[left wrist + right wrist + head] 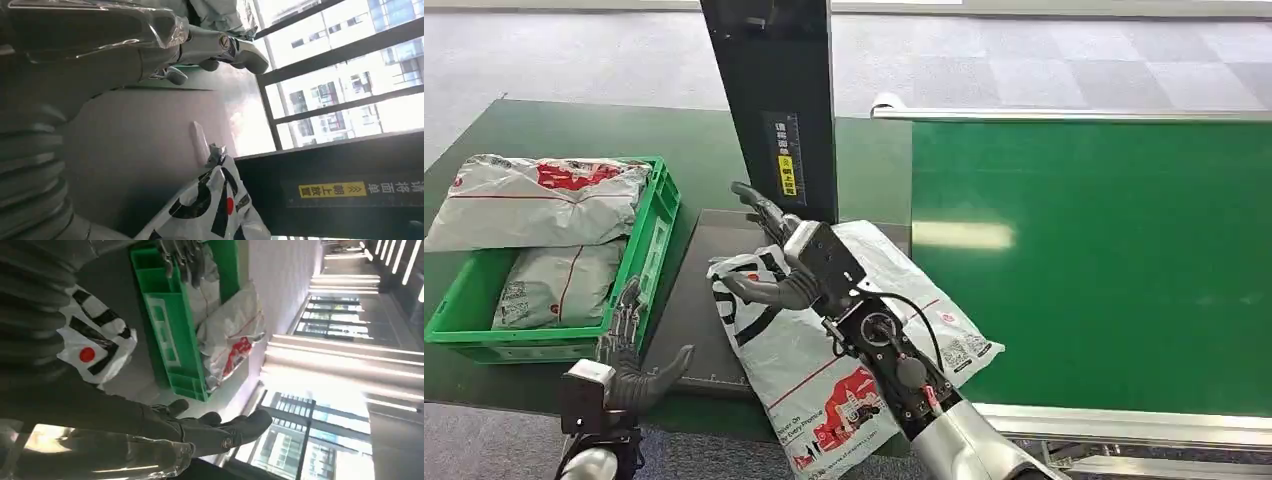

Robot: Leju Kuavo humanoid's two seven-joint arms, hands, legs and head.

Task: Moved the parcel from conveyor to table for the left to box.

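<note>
While the parcel (844,340) lies flat, right robot hand (776,262) resting on it, fingers spread, ungrasping.

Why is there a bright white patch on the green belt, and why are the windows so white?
Head view: ceiling light glares off the shiny conveyor belt. Left wrist view: daylight washes out the windows. Right wrist view: the bright windows blow out while the right hand looks dark.

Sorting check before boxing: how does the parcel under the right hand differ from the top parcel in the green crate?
The parcel lies flat on the dark table mat, with bold black markings; the top crate parcel rests across the green crate, mainly red-printed. The right hand touches only the first. Both are white plastic mailers.
</note>
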